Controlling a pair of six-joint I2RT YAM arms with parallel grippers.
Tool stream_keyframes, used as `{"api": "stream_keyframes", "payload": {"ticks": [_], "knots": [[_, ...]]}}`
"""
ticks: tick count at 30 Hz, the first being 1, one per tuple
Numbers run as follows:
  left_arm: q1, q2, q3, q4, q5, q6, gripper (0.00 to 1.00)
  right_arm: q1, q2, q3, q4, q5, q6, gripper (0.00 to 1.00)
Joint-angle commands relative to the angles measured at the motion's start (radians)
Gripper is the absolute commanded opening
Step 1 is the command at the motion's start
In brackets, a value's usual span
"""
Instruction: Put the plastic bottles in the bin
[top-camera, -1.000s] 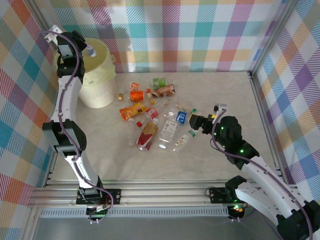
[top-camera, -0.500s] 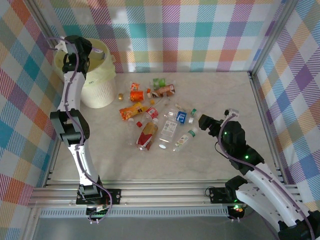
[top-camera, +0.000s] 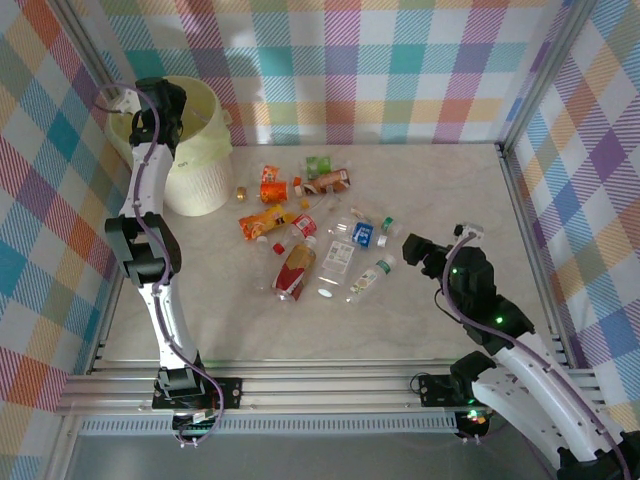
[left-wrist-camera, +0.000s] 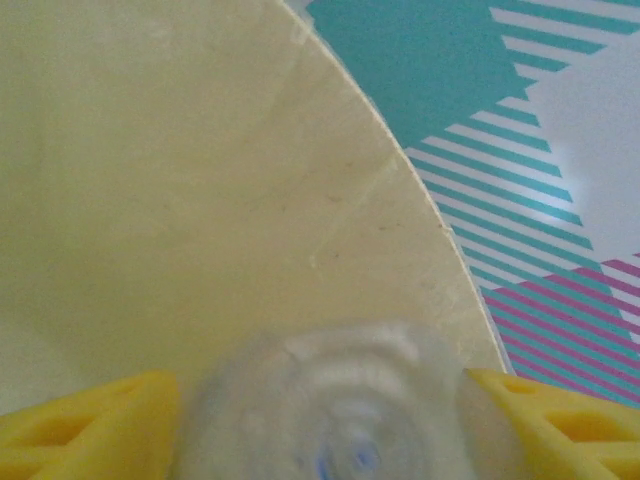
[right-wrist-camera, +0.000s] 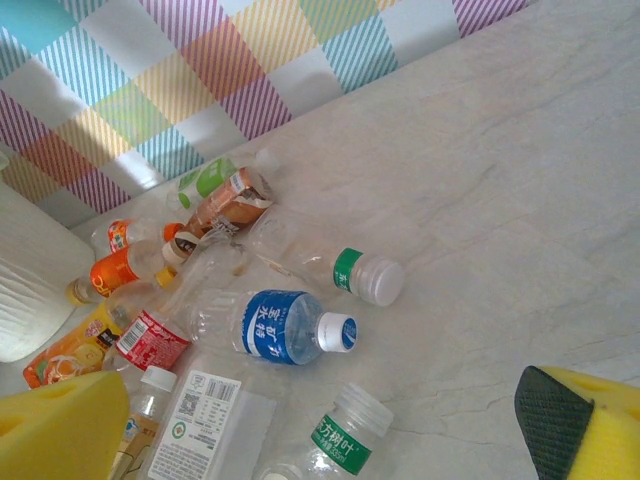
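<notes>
Sliding further over the 10 o'clock bin (top-camera: 205, 150), left gripper (left-wrist-camera: 320, 425) lets go of a bottle (left-wrist-camera: 330, 385); release inside the rim; right gripper (top-camera: 415, 249) gapes empty.

Left arm stretched far forward, left tool (left-wrist-camera: 320, 432) releasing bottle (left-wrist-camera: 325, 390); right tool (top-camera: 412, 247) raised, fingers (right-wrist-camera: 60, 425) spread.

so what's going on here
Two robot arms are clearing plastic bottles into a pale-yellow bin. The left tool is over the mouth of the bin, opening to let go of a clear bottle. The right tool hangs open just to the right of the loose pile on the table, holding nothing.
</notes>
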Motion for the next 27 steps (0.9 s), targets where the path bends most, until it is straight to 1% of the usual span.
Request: {"api": "stream_keyframes", "payload": {"ticks": [1,8,15,20,27], "knots": [[0.009,-0.001,0.049,0.007,0.012,0.010,0.77,0.006,-0.023,0.002,-0.020,0.033,0.023,1.00],[0.004,-0.045,0.042,-0.008,0.038,0.052,0.80,0.006,-0.027,-0.020,0.025,0.054,0.044,1.00],[-0.015,-0.105,0.038,0.023,0.101,0.158,0.85,0.006,-0.007,-0.007,0.050,0.056,0.045,1.00],[-0.025,-0.167,-0.017,0.059,0.136,0.192,0.86,0.005,0.054,0.003,0.095,0.029,0.047,1.00],[-0.051,-0.281,-0.107,0.124,0.192,0.230,0.94,0.005,0.151,0.043,0.086,0.001,0.052,1.00]]}}
